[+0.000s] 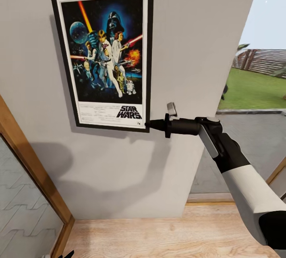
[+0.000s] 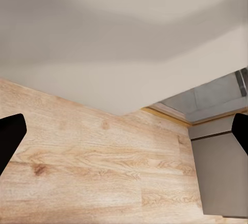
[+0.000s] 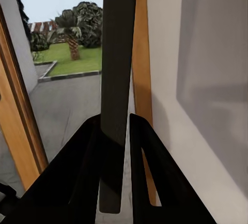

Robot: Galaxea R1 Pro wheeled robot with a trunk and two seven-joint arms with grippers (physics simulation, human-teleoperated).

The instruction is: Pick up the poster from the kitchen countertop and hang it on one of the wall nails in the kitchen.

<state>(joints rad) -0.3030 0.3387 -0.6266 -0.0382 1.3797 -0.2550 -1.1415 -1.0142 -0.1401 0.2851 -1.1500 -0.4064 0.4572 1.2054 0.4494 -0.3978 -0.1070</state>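
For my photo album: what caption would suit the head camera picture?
Robot's right gripper pinches the lower corner of a framed poster against a grey wall.

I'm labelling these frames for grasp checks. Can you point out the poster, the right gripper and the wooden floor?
poster (image 1: 104, 51): head view, middle of the printed art.
right gripper (image 1: 149, 124): head view, fingertips at the frame's lower right corner.
wooden floor (image 2: 93, 157): left wrist view, bare planks below the wall.

Glossy poster (image 1: 104, 53), matt grey wall (image 1: 190, 31), wood-grain floor (image 1: 167, 236)
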